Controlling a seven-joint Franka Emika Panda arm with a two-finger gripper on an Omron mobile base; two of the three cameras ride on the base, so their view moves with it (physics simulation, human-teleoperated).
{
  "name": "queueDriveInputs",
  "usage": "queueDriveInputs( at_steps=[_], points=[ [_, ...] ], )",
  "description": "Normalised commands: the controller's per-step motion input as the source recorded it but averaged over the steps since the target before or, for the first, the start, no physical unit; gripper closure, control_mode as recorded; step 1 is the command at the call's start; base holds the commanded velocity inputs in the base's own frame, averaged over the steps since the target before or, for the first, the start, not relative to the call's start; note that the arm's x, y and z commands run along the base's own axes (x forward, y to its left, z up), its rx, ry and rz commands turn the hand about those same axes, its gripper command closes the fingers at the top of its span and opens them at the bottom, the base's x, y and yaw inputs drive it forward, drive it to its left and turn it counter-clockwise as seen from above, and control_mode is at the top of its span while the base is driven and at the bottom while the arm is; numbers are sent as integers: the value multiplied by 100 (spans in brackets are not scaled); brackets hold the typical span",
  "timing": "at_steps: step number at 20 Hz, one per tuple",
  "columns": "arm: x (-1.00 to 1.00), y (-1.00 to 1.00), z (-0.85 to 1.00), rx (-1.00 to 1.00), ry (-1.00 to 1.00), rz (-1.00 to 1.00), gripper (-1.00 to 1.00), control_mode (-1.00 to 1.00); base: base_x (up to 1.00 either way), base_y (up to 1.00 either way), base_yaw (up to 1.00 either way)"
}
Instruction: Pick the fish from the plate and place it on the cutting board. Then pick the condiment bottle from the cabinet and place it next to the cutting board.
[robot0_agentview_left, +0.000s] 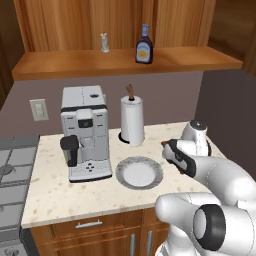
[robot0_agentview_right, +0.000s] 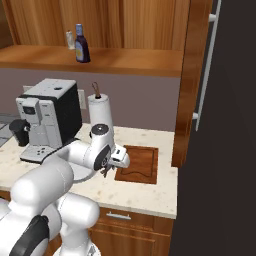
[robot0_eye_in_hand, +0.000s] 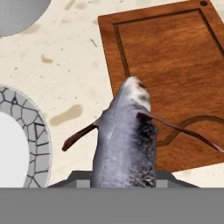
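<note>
While clamped between fingers, fish (robot0_eye_in_hand: 124, 140) hangs over cutting board (robot0_eye_in_hand: 175, 65) edge.

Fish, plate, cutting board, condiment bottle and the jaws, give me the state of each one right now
fish: held in the jaws, off the plate, above the counter at the board's edge
plate: bare, on the counter
cutting board: flat on the counter, nothing on it
condiment bottle: upright on the cabinet shelf, capped
gripper: jaws shut on the fish

Bare top on the reddish-brown grooved wooden cutting board (robot0_eye_in_hand: 175, 74), open from above. Speckled counter (robot0_eye_in_hand: 74, 74) free between board and round grey-rimmed plate (robot0_eye_in_hand: 33, 131). Tall white paper-towel roll (robot0_agentview_left: 132, 120) and grey coffee machine (robot0_agentview_left: 85, 131) crowding behind.
</note>
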Motion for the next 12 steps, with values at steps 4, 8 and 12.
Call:
queueDriveInputs(
  at_steps=[4, 8, 12],
  points=[
    [0, -26, 0, 0, 0, 0, 100, -100, 0, 0, 0],
    [1, -23, 0, 0, 0, 0, 100, -100, 0, 0, 0],
    [14, -17, 0, 0, 0, 0, 100, -100, 0, 0, 0]
  ],
)
